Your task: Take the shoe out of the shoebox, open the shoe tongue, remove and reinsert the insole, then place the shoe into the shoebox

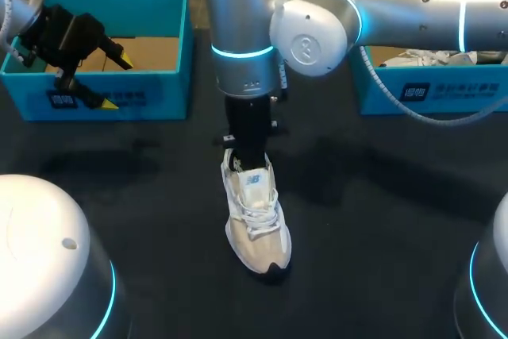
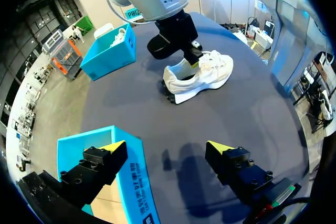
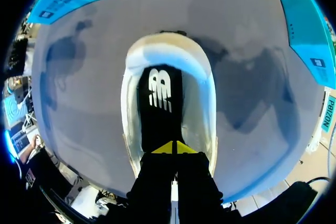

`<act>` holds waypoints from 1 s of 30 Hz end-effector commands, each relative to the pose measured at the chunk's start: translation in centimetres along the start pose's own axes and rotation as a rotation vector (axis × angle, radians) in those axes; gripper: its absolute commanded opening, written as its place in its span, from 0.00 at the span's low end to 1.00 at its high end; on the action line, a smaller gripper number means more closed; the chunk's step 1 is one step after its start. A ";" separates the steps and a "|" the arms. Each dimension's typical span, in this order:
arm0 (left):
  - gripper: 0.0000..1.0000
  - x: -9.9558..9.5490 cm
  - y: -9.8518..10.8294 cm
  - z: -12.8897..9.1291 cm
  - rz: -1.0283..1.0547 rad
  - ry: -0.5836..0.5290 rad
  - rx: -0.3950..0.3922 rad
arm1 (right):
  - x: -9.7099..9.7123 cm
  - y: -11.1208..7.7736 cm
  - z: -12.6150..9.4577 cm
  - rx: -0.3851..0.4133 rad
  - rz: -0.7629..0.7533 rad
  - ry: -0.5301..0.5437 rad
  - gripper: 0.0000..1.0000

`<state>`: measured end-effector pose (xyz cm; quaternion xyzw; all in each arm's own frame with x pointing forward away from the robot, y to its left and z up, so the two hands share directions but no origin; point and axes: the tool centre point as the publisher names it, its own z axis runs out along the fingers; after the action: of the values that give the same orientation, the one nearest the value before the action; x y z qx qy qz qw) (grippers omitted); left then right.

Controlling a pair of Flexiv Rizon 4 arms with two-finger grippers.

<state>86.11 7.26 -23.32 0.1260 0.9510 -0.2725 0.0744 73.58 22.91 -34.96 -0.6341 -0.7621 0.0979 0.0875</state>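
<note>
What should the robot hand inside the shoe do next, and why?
Probably open its tips over the black insole, staying in the shoe. The right gripper sits in the shoe's heel opening, tips closed together over the insole's middle, and the insole lies flat inside.

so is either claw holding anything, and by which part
Left claw: open, empty. Right claw: shut over the middle of the black insole inside the white lace-up shoe; a real pinch cannot be told.
</note>
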 end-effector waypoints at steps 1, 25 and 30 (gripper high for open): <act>1.00 -0.1 0.0 0.0 0.000 0.002 -0.004 | 0.1 0.1 -0.3 0.016 -0.008 -0.007 0.00; 1.00 -0.1 0.0 0.0 0.000 0.002 -0.004 | 1.5 -0.4 -1.1 0.034 -0.032 0.014 1.00; 1.00 -0.1 0.0 0.0 0.000 0.002 -0.004 | 1.8 -1.0 -1.9 0.028 -0.035 0.015 1.00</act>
<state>86.11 7.26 -23.32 0.1260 0.9510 -0.2725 0.0744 73.16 24.50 -33.43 -0.6195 -0.7705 0.1037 0.1081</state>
